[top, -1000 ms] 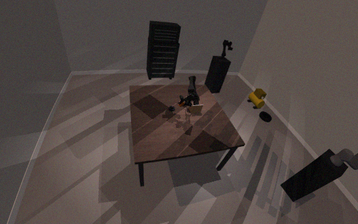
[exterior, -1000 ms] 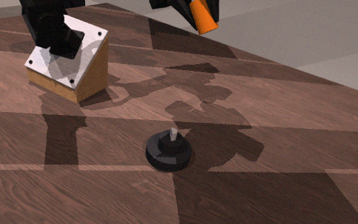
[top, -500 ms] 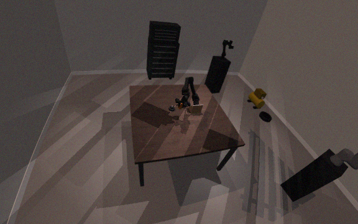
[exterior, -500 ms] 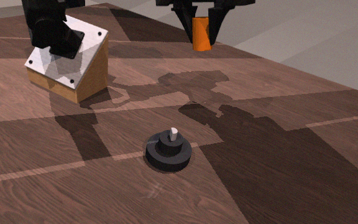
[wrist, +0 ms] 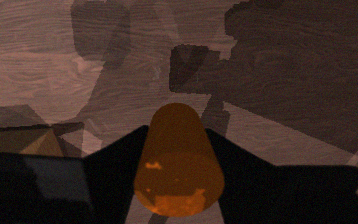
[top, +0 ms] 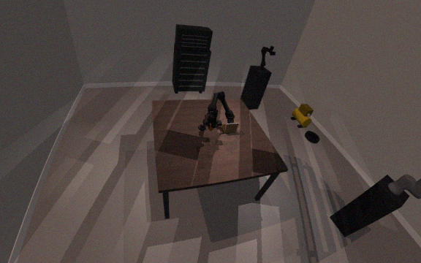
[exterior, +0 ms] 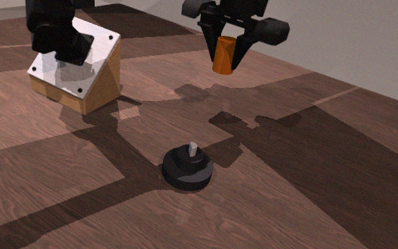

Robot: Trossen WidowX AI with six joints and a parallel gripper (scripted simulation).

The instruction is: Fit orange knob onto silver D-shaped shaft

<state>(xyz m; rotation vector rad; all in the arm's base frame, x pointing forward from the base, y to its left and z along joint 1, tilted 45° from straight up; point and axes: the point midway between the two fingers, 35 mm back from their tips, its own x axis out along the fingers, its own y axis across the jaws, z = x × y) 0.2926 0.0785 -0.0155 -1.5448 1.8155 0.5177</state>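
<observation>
The orange knob [top: 210, 127] [exterior: 224, 55] [wrist: 177, 155] is held between the two black fingers of my gripper [exterior: 223, 64] [wrist: 176, 132]. In the exterior view the knob hangs above the table, close to upright with a slight lean. Its underside and hole are hidden. The round black pedestal [top: 202, 128] [exterior: 171, 177] stands on the table, lower and nearer to the exterior view than the knob. The silver shaft [exterior: 193, 149] sticks up from its middle, apart from the knob. The pedestal does not show in the wrist view.
A wooden wedge block [exterior: 110, 76] [wrist: 40, 145] with a sloped silver plate [exterior: 100, 48] stands at the left in the exterior view, beside the arm's base. Broad shadows cross the brown table [top: 215, 169] [exterior: 81, 214]. The table's edge runs behind the gripper.
</observation>
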